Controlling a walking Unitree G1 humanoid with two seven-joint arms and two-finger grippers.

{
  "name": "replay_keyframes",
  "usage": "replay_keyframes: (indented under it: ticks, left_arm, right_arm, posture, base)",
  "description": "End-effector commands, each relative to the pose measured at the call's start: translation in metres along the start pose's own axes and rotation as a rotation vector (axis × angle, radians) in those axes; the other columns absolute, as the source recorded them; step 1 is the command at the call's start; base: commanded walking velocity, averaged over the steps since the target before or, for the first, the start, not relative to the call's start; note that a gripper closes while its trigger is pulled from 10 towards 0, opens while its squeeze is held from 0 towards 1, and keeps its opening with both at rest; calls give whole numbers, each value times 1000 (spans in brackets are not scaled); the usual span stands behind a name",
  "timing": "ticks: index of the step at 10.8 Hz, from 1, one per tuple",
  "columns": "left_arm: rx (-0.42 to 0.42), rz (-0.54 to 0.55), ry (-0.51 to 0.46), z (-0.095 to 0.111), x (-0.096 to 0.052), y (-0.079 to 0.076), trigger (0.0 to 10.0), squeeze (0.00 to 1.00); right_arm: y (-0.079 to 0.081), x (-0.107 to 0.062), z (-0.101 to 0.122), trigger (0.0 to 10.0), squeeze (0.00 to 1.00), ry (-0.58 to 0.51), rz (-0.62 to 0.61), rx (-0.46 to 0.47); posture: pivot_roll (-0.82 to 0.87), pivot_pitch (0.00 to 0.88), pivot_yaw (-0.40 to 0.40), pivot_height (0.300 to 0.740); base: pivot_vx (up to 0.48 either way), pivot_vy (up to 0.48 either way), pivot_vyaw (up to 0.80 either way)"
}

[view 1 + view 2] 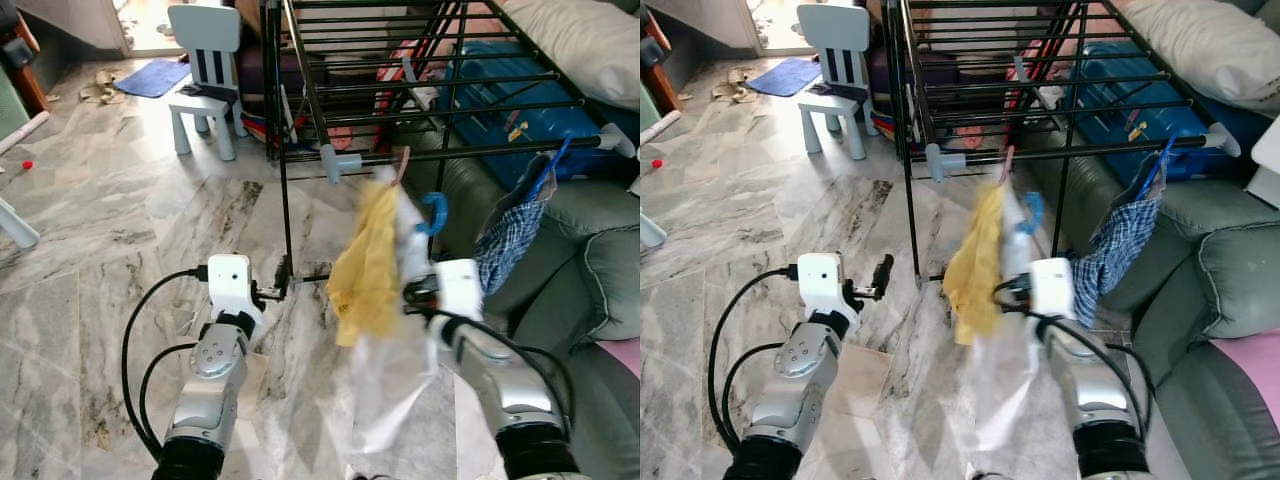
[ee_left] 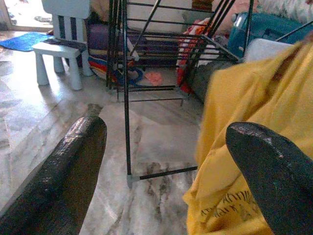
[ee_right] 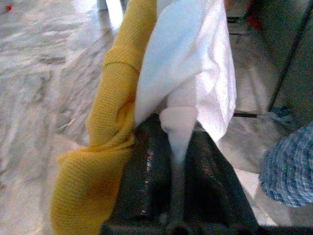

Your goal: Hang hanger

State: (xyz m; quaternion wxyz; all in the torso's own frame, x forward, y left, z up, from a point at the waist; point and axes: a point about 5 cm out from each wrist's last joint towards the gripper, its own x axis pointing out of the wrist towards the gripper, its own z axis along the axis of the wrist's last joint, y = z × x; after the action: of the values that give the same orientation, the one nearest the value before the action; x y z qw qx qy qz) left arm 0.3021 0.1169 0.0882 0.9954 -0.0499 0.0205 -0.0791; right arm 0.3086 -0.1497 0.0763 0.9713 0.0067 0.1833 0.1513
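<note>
A hanger carrying a yellow garment and a blue-hooked hanger carrying a white garment hang in front of me. The yellow garment's pale hook reaches up to the front bar of the black drying rack; whether it rests on the bar I cannot tell. My right gripper is shut on the white garment. To the left of the garments, by the rack's leg, my left gripper stands open and holds nothing. A checked blue cloth hangs on a blue hanger further right along the same bar.
A green sofa stands close on the right, with a blue suitcase and a white pillow behind the rack. A small pale chair and a blue mat sit at the back left on the marble floor.
</note>
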Motion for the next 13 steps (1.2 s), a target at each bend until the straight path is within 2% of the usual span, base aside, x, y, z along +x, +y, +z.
replay_keyframes:
  ticks: [1,3,5,6,8,10,11,13]
  left_arm:
    - [12,-7,-2,2,1,-1,10000,0]
    - [10,-8,2,1,1,-2,10000,0]
    - [11,-13,5,0,2,-4,10000,0]
    - [9,-14,5,0,2,-5,10000,0]
    - [0,-20,11,-1,1,-7,10000,0]
    - [-7,-70,13,-2,0,-13,10000,0]
    - [-31,-126,-3,0,-2,-19,10000,0]
    - [-46,-133,-16,2,-3,-20,10000,0]
  right_arm:
    - [14,1,10,10000,0,-37,86,-16]
    - [35,2,11,10000,0,-35,204,-31]
    - [41,4,11,10000,0,-38,214,-50]
    - [36,4,13,10000,0,-52,184,-51]
    - [-2,-4,23,10000,0,-135,-60,-31]
    - [-22,-8,26,10000,0,-142,-175,-23]
    - [-28,-8,27,10000,0,-139,-192,-7]
    - [-36,-9,27,10000,0,-132,-236,-76]
  posture:
    - [-87,94,-19,740]
    - [-87,93,-20,740]
    - [-87,92,-21,740]
    - [-90,92,-21,740]
    - [-94,96,-24,740]
    - [-96,99,-24,740]
    - [-97,99,-23,740]
    - [-103,107,-21,740]
  base:
    - [0,0,0]
    - [0,0,0]
    - [0,0,0]
    - [0,0,0]
    - [0,0,0]
    - [0,0,0]
    - [0,0,0]
    - [0,0,0]
